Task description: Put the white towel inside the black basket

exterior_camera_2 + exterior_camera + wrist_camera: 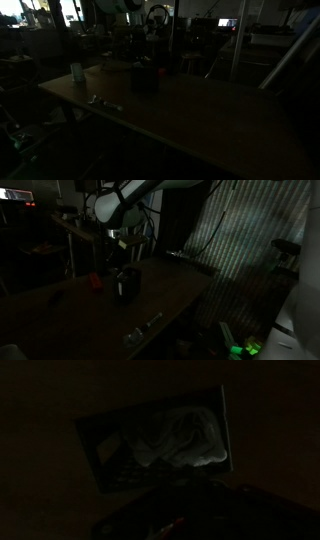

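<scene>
White crumpled cloth towel (190, 440) seems inside the black boxy basket (105, 455); best lift straight up. The pincer's (122, 250) grip can't be made out.

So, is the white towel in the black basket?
Apparently inside: in the wrist view the white towel lies crumpled within the black basket. Exterior views are too dark.

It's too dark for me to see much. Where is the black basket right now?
In both exterior views the black basket stands on the table, below the robot arm, with a small red object close beside it.
</scene>
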### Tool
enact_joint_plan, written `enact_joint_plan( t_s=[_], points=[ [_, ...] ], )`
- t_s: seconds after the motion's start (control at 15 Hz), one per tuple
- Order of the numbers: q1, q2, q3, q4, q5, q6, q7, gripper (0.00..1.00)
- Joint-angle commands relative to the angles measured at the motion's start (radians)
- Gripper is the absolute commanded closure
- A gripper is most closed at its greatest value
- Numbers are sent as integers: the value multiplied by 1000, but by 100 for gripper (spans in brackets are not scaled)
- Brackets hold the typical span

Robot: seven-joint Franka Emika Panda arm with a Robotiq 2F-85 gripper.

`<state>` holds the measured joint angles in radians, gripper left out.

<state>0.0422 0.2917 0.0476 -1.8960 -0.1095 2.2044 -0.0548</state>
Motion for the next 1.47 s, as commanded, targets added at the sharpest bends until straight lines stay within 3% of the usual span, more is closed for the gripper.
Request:
enact_joint_plan(
  t_s=[0.0, 0.07, 0.33, 0.4, 0.53, 0.67, 0.87, 1.07, 1.4],
  points=[
    [-1, -51, -6, -45, 3, 10, -4, 78],
    [-1, -58, -7, -51, 1, 12, -2, 65],
    [-1, -76, -11, -72, -2, 18, 2, 34],
    [-2, -80, -11, -78, 0, 20, 1, 36],
    [-3, -84, -13, -89, 2, 21, 1, 61],
    [-4, -85, -14, -99, 4, 22, -1, 71],
    [-6, -83, -14, -111, 9, 24, -3, 95],
    [-6, -82, -14, -119, 9, 23, -4, 100],
    [-9, -79, -16, -128, 12, 23, -6, 97]
  ],
)
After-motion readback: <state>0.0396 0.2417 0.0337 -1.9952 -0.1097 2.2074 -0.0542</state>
